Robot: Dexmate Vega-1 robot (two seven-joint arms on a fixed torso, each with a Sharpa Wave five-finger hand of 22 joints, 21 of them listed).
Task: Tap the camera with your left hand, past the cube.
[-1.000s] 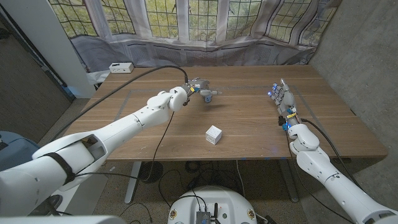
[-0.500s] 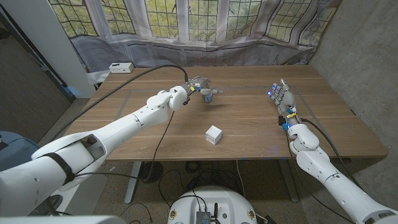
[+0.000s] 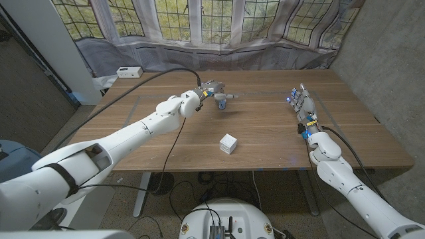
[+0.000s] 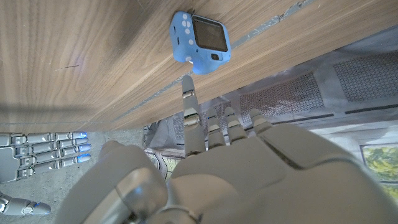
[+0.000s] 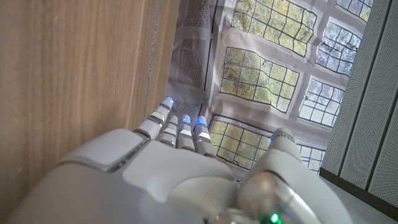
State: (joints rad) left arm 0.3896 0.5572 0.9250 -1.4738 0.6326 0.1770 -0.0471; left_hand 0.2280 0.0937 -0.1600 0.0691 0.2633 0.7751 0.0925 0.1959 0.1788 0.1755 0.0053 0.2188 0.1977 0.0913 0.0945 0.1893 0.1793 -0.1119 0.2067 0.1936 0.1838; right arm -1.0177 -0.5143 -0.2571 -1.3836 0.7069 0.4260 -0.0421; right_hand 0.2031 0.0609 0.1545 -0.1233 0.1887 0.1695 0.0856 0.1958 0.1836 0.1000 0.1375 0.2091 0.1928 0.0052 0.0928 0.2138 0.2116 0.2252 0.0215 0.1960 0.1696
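A small blue camera (image 3: 224, 99) (image 4: 200, 43) lies on the wooden table (image 3: 265, 133), far of centre. My left hand (image 3: 210, 89) (image 4: 211, 162) hovers just on its left side. One finger (image 4: 188, 106) is stretched out with its tip at the camera's edge, and the other fingers are curled in. I cannot tell whether the tip touches. A white cube (image 3: 228, 143) sits nearer to me, at mid-table. My right hand (image 3: 301, 103) (image 5: 161, 168) hovers edge-down at the right, fingers straight and apart, holding nothing.
A white box (image 3: 129, 72) sits at the far left corner. A black cable (image 3: 149, 81) runs from my left arm across that side. A curtained window (image 3: 219, 26) lies behind the table and a grey wall (image 3: 392, 73) to the right.
My left hand has risen slightly. The cube and my right hand have not moved.
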